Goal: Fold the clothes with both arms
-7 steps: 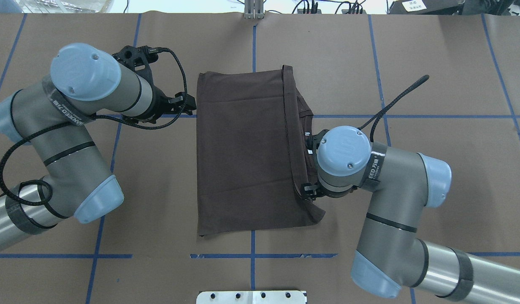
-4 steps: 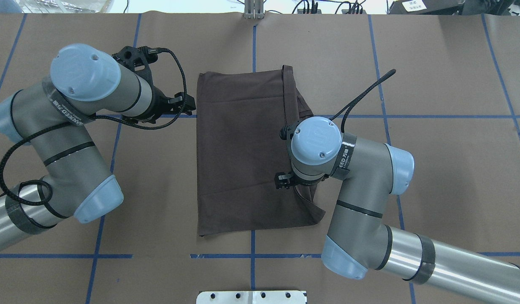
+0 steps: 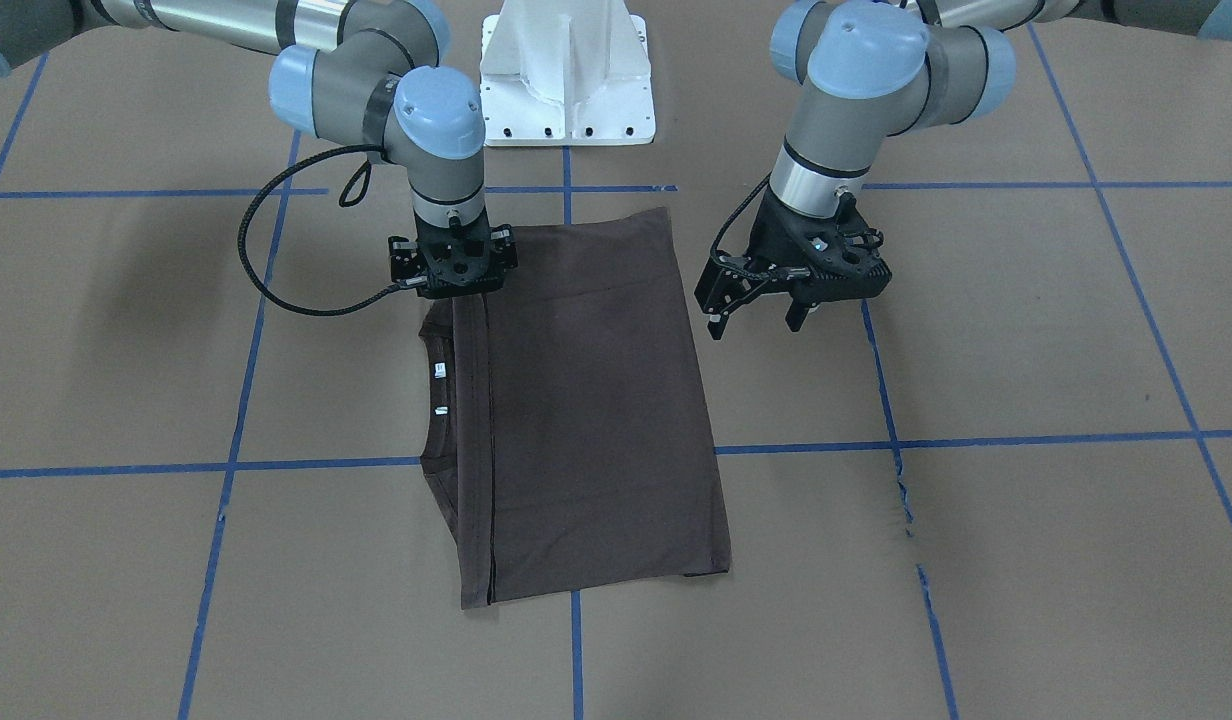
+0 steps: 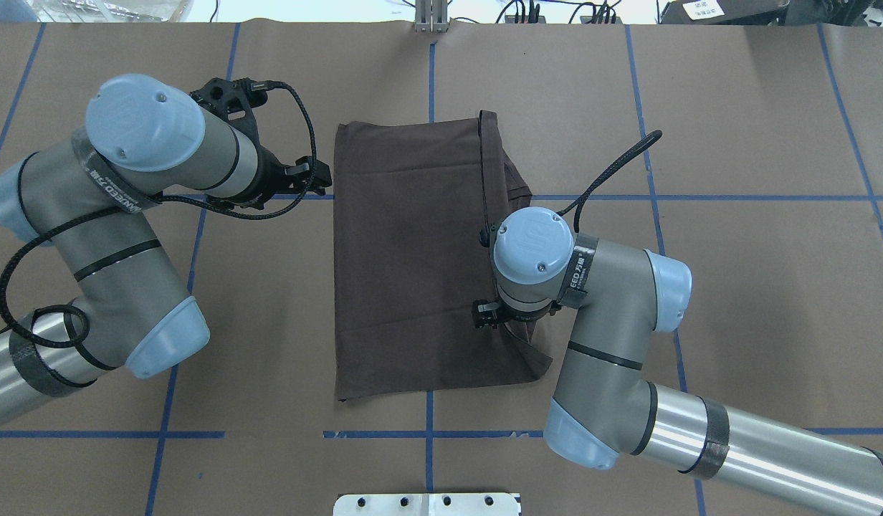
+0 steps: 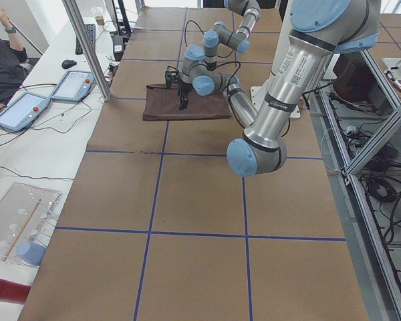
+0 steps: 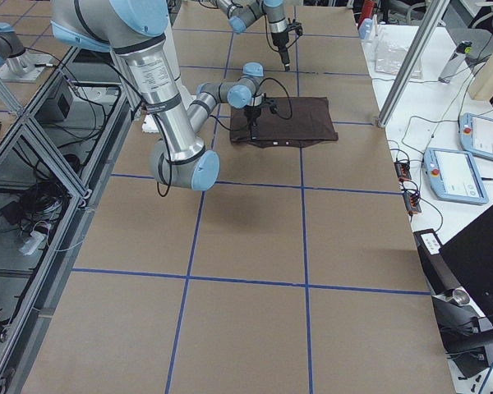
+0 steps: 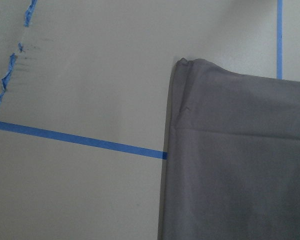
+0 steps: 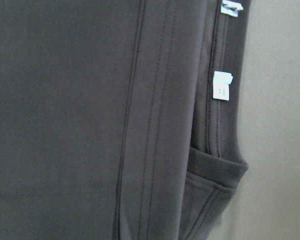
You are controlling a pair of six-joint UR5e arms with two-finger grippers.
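The dark brown T-shirt (image 4: 413,265) lies folded into a flat rectangle at the table's middle. Its collar and white labels (image 3: 439,371) show along one edge, also in the right wrist view (image 8: 221,85). My left gripper (image 3: 754,322) is open and empty, just off the shirt's opposite long edge, and shows in the overhead view (image 4: 325,176). My right gripper (image 3: 454,290) points down over the collar-side strip near the robot's end of the shirt. It is open. The left wrist view shows a shirt corner (image 7: 190,67).
Brown paper with blue tape lines (image 4: 428,434) covers the table. The white mounting pedestal (image 3: 566,70) stands at the robot's side. The right arm's black cable (image 4: 613,168) loops beside the shirt. Operator tablets (image 5: 20,110) lie past the table's far side.
My right arm has swung from the shirt's collar-side edge inward over the shirt, then come down slightly. The shirt and my left arm have not moved.
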